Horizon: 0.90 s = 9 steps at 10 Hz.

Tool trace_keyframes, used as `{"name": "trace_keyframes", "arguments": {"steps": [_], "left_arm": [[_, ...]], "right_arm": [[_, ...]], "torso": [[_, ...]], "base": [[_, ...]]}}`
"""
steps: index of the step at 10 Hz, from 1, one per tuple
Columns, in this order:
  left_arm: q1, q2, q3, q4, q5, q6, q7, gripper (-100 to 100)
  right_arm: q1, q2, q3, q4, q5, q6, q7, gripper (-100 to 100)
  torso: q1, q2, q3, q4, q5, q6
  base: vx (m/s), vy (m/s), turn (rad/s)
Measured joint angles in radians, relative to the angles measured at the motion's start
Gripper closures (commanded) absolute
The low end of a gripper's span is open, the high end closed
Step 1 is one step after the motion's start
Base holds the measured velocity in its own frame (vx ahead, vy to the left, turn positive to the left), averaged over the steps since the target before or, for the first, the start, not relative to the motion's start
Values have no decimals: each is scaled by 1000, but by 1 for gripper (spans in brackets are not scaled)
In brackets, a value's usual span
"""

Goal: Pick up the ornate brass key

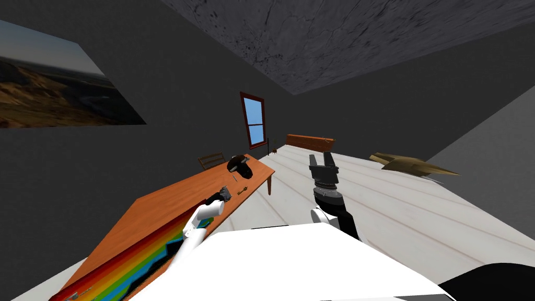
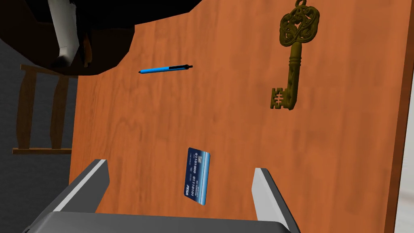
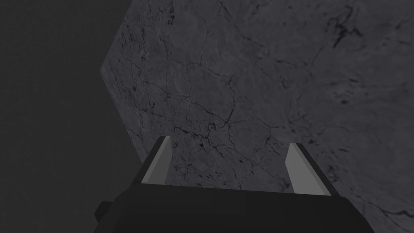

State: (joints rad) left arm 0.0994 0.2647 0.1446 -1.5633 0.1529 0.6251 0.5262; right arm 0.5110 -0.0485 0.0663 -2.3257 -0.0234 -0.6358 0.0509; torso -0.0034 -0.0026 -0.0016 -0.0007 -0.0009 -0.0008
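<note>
An ornate brass key (image 2: 294, 60) lies flat on the orange wooden table (image 2: 242, 133), its scrolled bow pointing away from my left gripper (image 2: 180, 182). That gripper is open and hovers above the table with a blue card (image 2: 198, 175) between its fingers; the key lies ahead and off to one side. From the head camera the key (image 1: 242, 192) is a small speck beside my left gripper (image 1: 225, 194). My right gripper (image 1: 323, 160) is raised over the floor, pointing upward, open and holding nothing.
A blue pen (image 2: 165, 68) lies on the table beyond the card. A black object (image 1: 240, 164) sits at the table's far end, with a wooden chair (image 1: 211, 160) behind it. A rainbow-striped mat (image 1: 141, 256) covers the near end. The table's edge (image 2: 398, 133) runs close past the key.
</note>
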Motion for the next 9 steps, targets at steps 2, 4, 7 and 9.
{"name": "trace_keyframes", "arguments": {"steps": [2,4,7,9], "left_arm": [[-13,12,9,39,17,50,3,-100],[-30,22,19,68,30,113,7,-100],[-51,40,34,129,59,193,5,-100],[-71,49,42,173,74,240,4,-100]], "right_arm": [[0,0,0,0,0,0,0,0],[0,0,0,0,0,0,0,0],[0,0,0,0,0,0,0,0],[0,0,0,0,0,0,0,0]], "torso": [[0,0,0,0,0,0],[0,0,0,0,0,0],[0,-2,-1,0,0,0],[0,-1,-1,0,0,0]], "base": [[57,-48,-62],[58,-44,-33],[70,-45,-38],[62,-51,-43]]}}
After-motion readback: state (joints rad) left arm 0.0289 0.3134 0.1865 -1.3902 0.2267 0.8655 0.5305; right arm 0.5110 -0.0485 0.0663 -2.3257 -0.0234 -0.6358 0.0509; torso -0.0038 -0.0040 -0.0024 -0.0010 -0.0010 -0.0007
